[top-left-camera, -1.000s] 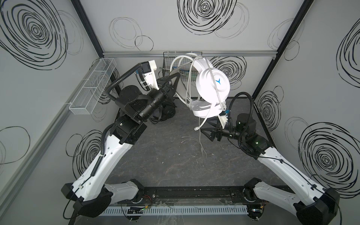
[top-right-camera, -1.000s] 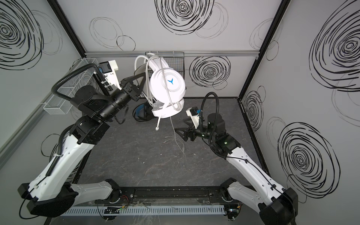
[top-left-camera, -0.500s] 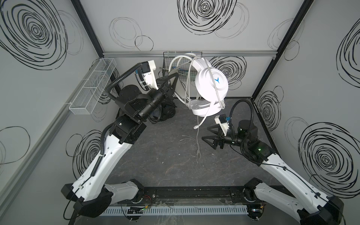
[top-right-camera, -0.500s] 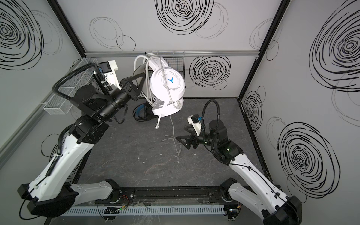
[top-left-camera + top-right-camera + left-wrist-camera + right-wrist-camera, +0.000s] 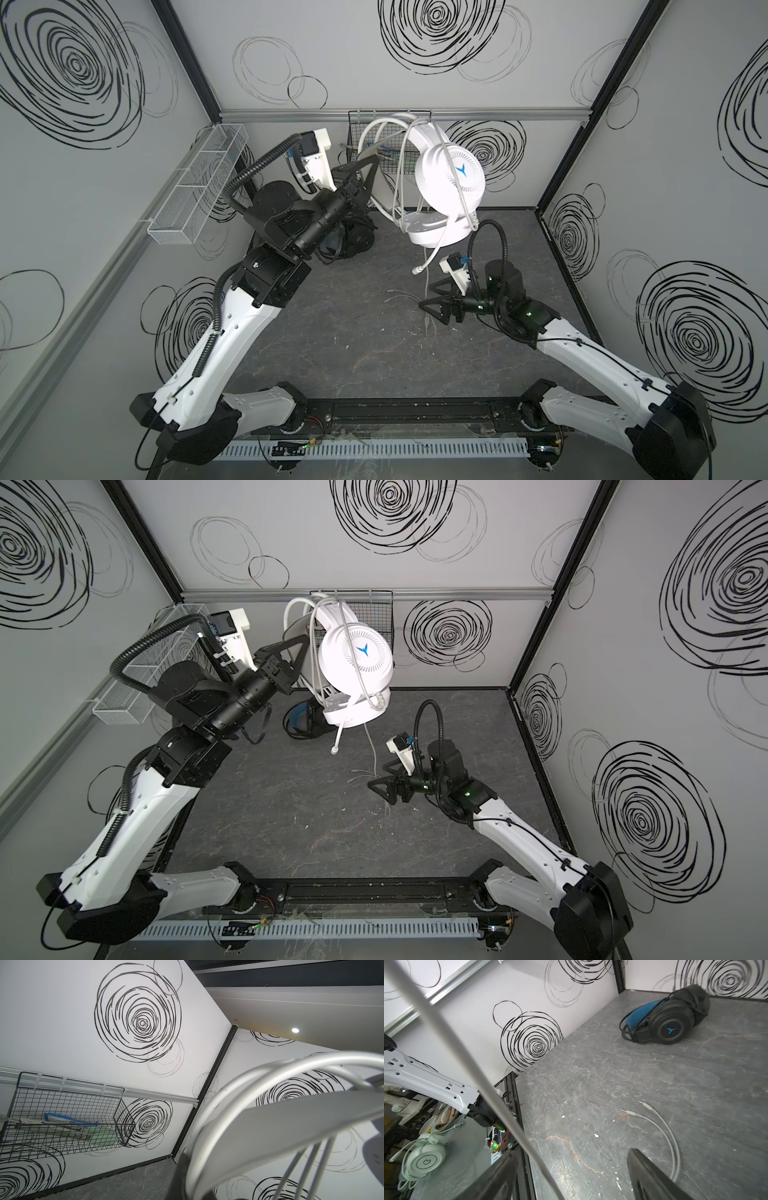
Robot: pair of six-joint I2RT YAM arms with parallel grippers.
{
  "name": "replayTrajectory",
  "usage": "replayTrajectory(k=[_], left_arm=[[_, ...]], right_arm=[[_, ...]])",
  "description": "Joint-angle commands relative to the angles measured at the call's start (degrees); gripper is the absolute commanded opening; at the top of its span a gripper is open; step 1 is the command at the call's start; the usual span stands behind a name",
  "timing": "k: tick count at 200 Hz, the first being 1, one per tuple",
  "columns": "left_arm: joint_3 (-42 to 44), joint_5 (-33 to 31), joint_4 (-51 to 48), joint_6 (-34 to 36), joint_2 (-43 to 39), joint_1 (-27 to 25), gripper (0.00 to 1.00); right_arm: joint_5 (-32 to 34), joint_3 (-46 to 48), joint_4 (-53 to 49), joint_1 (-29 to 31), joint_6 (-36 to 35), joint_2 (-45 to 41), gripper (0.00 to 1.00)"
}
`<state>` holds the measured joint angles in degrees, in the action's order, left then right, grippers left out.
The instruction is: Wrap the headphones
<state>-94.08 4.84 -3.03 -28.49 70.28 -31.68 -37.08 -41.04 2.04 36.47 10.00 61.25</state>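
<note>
While my left arm rears high toward the back wall, its left gripper (image 5: 372,163) is pinched onto the band of the white headset (image 5: 451,174), which hangs in the air before the black basket (image 5: 354,133). My right arm lies low, with the right gripper (image 5: 429,297) spread well above the floor (image 5: 353,332) and the cable (image 5: 467,1053) passing between its fingers. Only the right wrist view shows me the plugs (image 5: 632,1113) lying on the floor and the black headset (image 5: 670,1020) whole; in the top views my left arm or the white headset half hides it. Inside the cell I count two headsets and two plugs.
</note>
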Motion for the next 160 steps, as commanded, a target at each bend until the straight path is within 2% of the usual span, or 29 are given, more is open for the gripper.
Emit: replayTrajectory(k=[1,44,62,90,107,136,160], left_arm=[[-0.4,-1.3,5.4,-0.9,-1.8,0.7,0.0],[1.2,-2.4,5.3,-2.3,-2.1,3.1,0.0],[1.9,-2.6,5.4,-3.1,-2.3,4.7,0.0],[1.9,-4.2,4.5,-3.3,-2.2,5.8,0.0],[2.0,-4.8,4.3,-3.7,-2.2,6.5,0.0],[2.4,-6.5,2.8,-4.5,-2.2,7.7,0.0],[3.0,-8.6,1.2,-5.1,-2.4,9.0,0.0]], right_arm=[[-3.2,0.5,4.2,1.9,1.3,2.0,0.84],[-3.0,2.1,5.4,3.0,1.4,3.0,0.74],[-3.3,2.5,5.7,3.0,1.5,3.7,0.61],[-3.6,2.5,5.5,2.9,1.0,4.7,0.3],[-3.4,2.4,4.8,2.9,0.3,5.0,0.17],[-2.3,1.4,2.1,3.0,-1.1,4.9,0.0],[-1.0,0.6,-0.7,3.1,-2.3,3.2,0.0]])
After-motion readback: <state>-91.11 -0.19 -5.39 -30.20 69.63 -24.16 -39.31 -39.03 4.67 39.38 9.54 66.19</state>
